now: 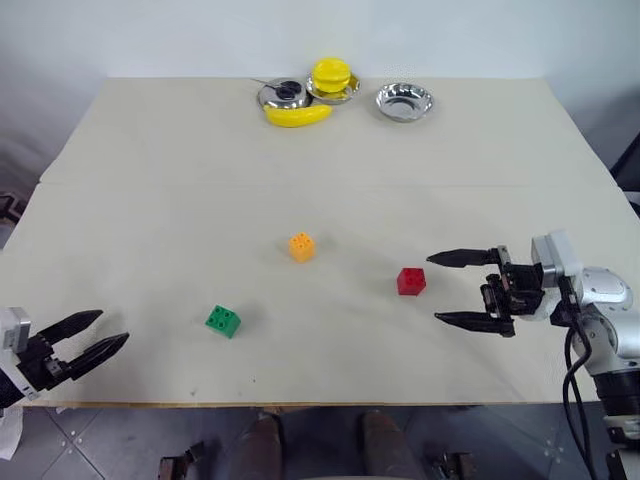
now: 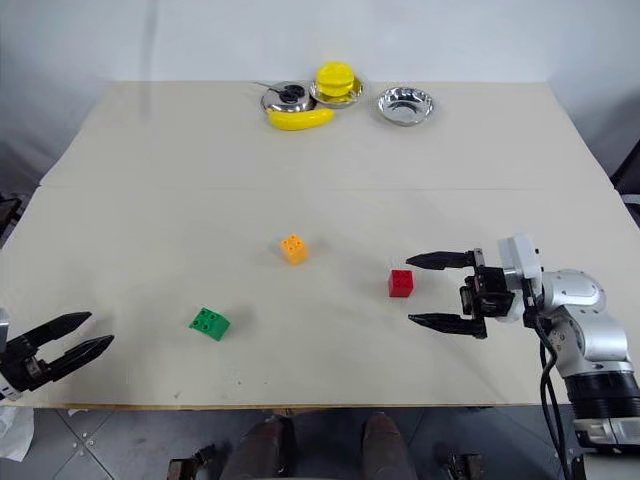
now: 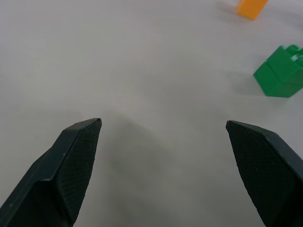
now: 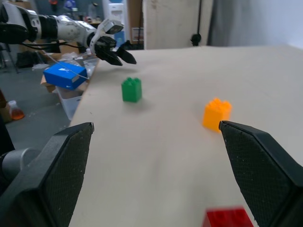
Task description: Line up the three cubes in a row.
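A: Cubes sit apart on the bench (image 1: 150, 180); the orange-yellow cube (image 1: 302, 246) lies near the middle, the red cube (image 1: 410, 281) nearer the robot and to its right, the green cube (image 1: 223, 321) nearest the front edge and to the left; they form a shallow triangle, not a row.

B: And the hands?

A: The right hand (image 1: 461, 288) hovers just beside the red cube with its fingers spread wide, holding nothing; the left hand (image 1: 92, 335) hangs at the front left corner, also spread and empty, well apart from the green cube.

B: What could spoil the job from here?

A: Judging by the layout, the orange-yellow cube is the one out of line with the other two; a hand reaching for it from the right could brush the red cube and knock it further off, since that cube lies between; the green cube sits turned at an angle, so fingers closing on its corners rather than its flat faces could twist it or squirt it loose.

B: Anything else on the bench?

A: A banana (image 1: 297, 116), a round yellow toy (image 1: 331, 73) in a steel bowl, and an empty steel bowl (image 1: 404, 101) stand at the far edge, well clear; they should pose no trouble.
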You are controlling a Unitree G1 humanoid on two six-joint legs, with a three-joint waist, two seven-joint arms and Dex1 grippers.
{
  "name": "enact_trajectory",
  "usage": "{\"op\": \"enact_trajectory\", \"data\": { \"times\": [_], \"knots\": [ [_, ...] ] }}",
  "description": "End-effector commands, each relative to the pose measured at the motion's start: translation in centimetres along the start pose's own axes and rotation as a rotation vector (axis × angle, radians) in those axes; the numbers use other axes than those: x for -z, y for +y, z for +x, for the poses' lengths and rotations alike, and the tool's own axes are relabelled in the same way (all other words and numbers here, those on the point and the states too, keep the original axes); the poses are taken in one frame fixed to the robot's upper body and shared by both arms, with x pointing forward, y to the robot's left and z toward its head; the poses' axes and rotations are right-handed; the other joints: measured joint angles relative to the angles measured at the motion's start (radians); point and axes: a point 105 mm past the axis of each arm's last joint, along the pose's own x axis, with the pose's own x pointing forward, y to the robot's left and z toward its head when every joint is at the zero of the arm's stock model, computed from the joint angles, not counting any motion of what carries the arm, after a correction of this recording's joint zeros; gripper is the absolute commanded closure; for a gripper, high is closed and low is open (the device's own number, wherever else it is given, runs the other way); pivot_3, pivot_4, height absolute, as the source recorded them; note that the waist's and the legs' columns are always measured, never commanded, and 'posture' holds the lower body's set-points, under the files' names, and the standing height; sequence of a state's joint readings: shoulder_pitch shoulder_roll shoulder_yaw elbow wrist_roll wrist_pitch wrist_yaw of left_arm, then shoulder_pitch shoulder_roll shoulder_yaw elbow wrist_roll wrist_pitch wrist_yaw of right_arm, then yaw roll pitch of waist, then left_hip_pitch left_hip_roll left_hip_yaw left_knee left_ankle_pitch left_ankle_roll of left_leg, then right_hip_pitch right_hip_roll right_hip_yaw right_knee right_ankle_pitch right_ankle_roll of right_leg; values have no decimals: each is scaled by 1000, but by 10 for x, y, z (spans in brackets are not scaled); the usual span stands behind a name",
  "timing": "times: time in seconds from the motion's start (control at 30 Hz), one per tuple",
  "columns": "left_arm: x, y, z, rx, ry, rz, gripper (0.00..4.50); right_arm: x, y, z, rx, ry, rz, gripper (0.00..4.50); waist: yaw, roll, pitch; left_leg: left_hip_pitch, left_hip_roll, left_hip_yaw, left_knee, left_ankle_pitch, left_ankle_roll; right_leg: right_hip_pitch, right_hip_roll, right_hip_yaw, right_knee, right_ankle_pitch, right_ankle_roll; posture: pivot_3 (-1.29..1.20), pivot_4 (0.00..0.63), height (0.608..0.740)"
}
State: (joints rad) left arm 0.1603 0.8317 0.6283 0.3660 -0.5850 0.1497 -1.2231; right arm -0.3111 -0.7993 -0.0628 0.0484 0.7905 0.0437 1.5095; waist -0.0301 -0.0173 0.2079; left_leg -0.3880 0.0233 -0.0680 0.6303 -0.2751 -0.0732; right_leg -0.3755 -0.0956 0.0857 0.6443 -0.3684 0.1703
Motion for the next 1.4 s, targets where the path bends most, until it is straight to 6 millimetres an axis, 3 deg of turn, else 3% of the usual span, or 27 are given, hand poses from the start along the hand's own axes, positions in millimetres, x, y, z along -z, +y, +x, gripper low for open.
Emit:
{"op": "enact_trajectory", "data": {
  "times": [0.03,0.13,0.23,0.33,0.47,0.63,0.8,0.93,1.17,1.3,1.4],
  "knots": [
    [-9,-22,1,112,9,84,0,-4,7,0,-26,4,-113,65,1,-1,0,0,0,0,0,0,0,0,0,0,0,0,0,0,150,740],
    [-10,-66,12,296,40,120,0,8,4,-15,1,67,-124,65,2,-2,-1,0,0,1,0,-1,-1,1,-1,0,-2,0,0,0,150,740],
    [-16,-87,24,354,29,169,0,12,2,-22,28,99,-117,65,2,-2,-1,0,0,1,0,-2,0,1,-1,0,-3,0,-1,0,150,740],
    [-27,-95,46,307,-87,157,0,17,4,-26,33,115,-110,65,2,-1,0,0,1,1,0,-2,0,1,1,0,-2,0,-1,0,150,740],
    [-11,-109,75,255,-125,133,0,18,9,-22,23,114,-113,65,1,-1,0,0,1,1,1,-2,0,1,1,0,-2,0,0,0,150,740],
    [2,-127,96,263,-148,95,0,19,11,-25,37,132,-110,65,0,-1,-1,1,2,2,1,-2,0,1,2,1,-2,0,0,0,150,740],
    [6,-117,108,170,-160,103,0,19,14,-26,54,134,-105,65,5,-1,-1,1,1,2,3,-2,-1,2,2,1,-2,1,0,0,150,740],
    [8,-119,106,190,-145,124,865,21,16,-28,73,147,-111,0,4,-1,-1,1,1,2,3,-2,-1,2,2,1,-2,1,0,0,150,740],
    [5,-122,110,261,-149,118,2980,26,20,-34,111,160,-99,0,4,-1,-1,1,1,2,3,-2,-1,3,2,1,-2,1,0,0,150,740],
    [-11,-134,123,464,-128,193,2998,27,21,-45,157,185,-92,0,10,-1,-1,1,1,1,3,-1,-1,3,2,1,-2,1,0,0,150,740],
    [-24,-136,145,582,-90,319,2998,25,21,-54,194,201,-87,0,17,-1,-1,1,1,1,3,-1,-1,4,2,1,-2,1,0,0,150,740]
  ]
}}
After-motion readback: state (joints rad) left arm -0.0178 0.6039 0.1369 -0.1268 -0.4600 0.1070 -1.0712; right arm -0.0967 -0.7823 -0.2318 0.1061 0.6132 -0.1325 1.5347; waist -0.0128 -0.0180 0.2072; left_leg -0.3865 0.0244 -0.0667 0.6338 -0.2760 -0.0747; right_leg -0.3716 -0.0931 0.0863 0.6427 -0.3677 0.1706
